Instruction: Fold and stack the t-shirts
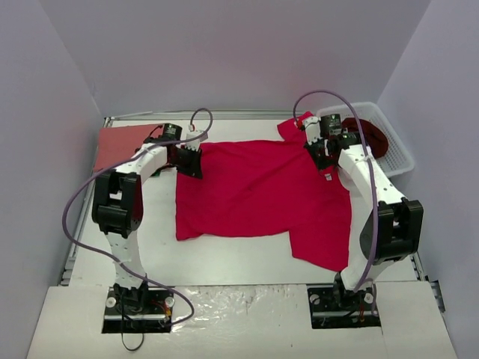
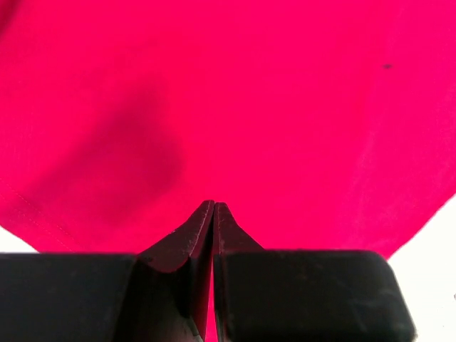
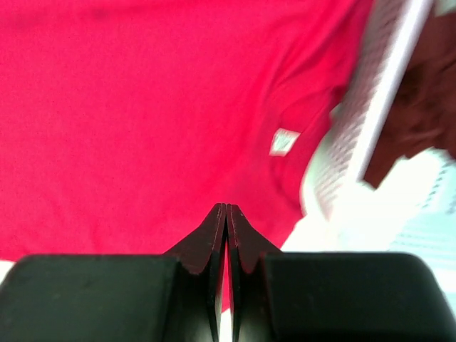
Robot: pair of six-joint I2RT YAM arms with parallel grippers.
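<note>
Crimson cloth fills the middle of the desk [image 1: 224, 258] in the top view: the crimson t-shirt [image 1: 254, 191] lies spread out, one sleeve trailing toward my right arm's base. My left tool [image 1: 188, 161] hovers over its far left edge and my right tool [image 1: 320, 153] over its far right shoulder. A salmon-red t-shirt [image 1: 123, 146] lies flat in the far left corner, just beside my left tool. A maroon t-shirt [image 1: 370, 134] is bunched inside the white basket [image 1: 400, 157] at the far right.

From my left wrist, the fingers are pressed together with nothing caught between them – I am hovering over the shirt near its hem.

From my right wrist, the fingers are closed tight over the same shirt close to its edge, though I cannot tell whether any cloth is pinched. The white neck label [image 3: 285, 141] shows ahead – beyond it, blurred, the basket wall and the maroon cloth
</note>
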